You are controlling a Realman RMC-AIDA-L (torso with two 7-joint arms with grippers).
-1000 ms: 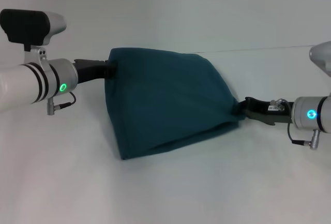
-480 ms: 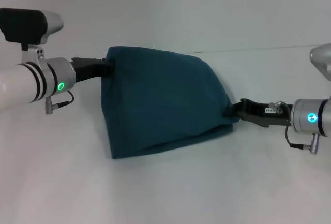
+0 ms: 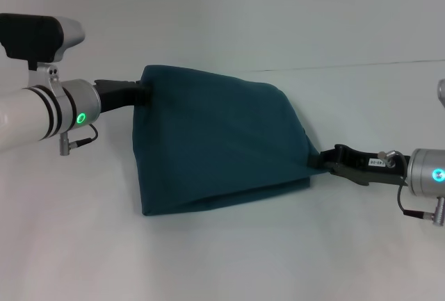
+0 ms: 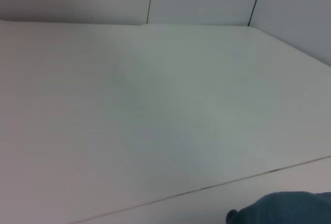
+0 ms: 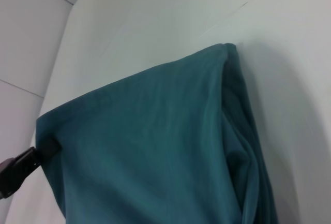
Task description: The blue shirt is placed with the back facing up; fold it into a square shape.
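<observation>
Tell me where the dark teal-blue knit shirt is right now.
In the head view, the dark teal-blue knit shirt hangs mid-scene, stretched between the left tool at its upper corner and the right tool at its lower right corner.

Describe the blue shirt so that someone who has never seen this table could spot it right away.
Start at the wide white table. At its middle, the blue shirt hangs stretched between the left claw at its upper corner and the right claw at its lower far corner. It is the only coloured thing there: plain dark teal cloth, draped like a tent.
</observation>
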